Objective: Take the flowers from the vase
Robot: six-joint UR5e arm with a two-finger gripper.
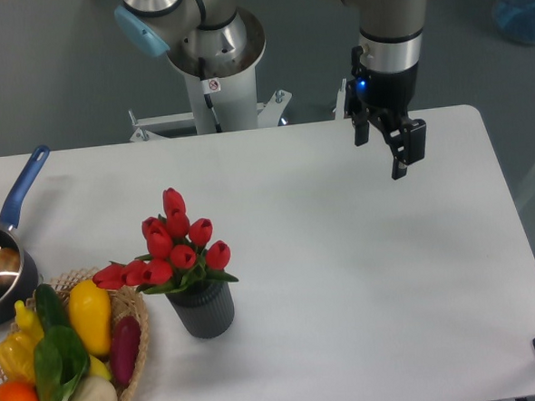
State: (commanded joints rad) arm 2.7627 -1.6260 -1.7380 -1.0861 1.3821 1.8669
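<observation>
The flowers (pixel 172 249), a bunch of red tulip buds with green leaves, stand upright in the vase (pixel 203 313), a short dark grey ribbed cylinder at the front left of the white table (pixel 364 285). Their stems are hidden inside the vase. My gripper (pixel 382 154) hangs over the table's far right part, well away from the flowers and above the surface. Its two dark fingers are spread apart and hold nothing.
A wicker basket (pixel 136 354) of colourful vegetables sits just left of the vase, almost touching it. A dark saucepan (pixel 2 280) with a blue handle lies at the left edge. The robot's base column (pixel 214 76) stands behind the table.
</observation>
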